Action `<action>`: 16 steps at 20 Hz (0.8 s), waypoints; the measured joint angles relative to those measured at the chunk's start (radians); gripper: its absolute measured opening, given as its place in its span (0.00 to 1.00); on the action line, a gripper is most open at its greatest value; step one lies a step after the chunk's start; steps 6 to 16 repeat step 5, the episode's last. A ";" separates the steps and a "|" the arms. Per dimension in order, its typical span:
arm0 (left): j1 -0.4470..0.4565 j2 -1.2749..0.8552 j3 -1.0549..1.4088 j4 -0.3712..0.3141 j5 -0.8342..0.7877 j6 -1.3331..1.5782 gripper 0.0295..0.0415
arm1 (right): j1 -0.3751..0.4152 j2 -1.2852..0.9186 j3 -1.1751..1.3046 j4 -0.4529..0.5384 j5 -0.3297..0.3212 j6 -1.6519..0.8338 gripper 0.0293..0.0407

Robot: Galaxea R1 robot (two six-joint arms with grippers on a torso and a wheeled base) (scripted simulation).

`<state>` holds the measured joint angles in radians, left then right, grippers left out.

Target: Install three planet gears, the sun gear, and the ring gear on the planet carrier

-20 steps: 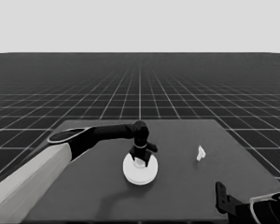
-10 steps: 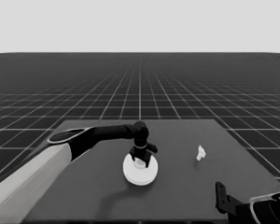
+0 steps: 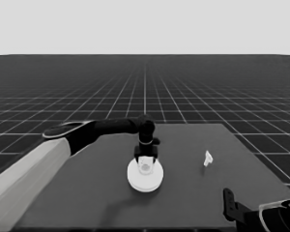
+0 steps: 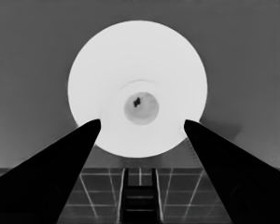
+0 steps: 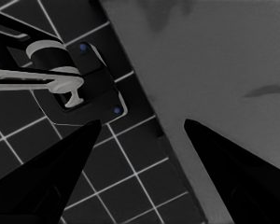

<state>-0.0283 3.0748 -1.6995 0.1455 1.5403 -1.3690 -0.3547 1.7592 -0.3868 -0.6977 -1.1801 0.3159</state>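
Note:
The larger round part (image 3: 145,178), white with a raised hub and a small dark hole, lies in the middle of the table (image 3: 193,203). My left gripper (image 3: 145,161) hangs straight over its hub, open. In the left wrist view the larger round part (image 4: 135,60) sits large in the picture, and the left gripper (image 4: 142,122) has one fingertip on each side of the hub, not closed on it. The smaller round part and the four gears are hidden. My right gripper (image 3: 230,205) waits, open, at the table's near right corner.
A thin white piece (image 3: 208,158) lies alone on the right part of the table. The right wrist view shows the right gripper (image 5: 142,121) over the table's edge (image 5: 144,93), the floor grid, and dark machinery with blue lights (image 5: 79,88).

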 joint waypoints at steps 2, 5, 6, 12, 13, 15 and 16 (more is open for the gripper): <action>-0.182 -0.668 0.791 0.107 -0.561 0.961 0.99 | 0.456 0.249 -0.617 0.631 -0.163 0.290 0.87; -0.287 -1.197 1.181 0.153 -0.802 1.565 0.77 | 0.480 0.508 -1.157 0.660 -0.305 0.327 0.81; -0.287 -1.197 1.181 0.153 -0.802 1.565 0.77 | 0.480 0.508 -1.157 0.660 -0.305 0.327 0.81; -0.287 -1.197 1.181 0.153 -0.802 1.565 0.77 | 0.480 0.508 -1.157 0.660 -0.305 0.327 0.81; -0.287 -1.197 1.181 0.153 -0.802 1.565 0.77 | 0.480 0.508 -1.157 0.660 -0.305 0.327 0.81; -0.287 -1.197 1.181 0.153 -0.802 1.565 0.77 | 0.480 0.508 -1.157 0.660 -0.305 0.327 0.81; -0.287 -1.197 1.181 0.153 -0.802 1.565 0.77 | 0.480 0.508 -1.157 0.660 -0.305 0.327 0.81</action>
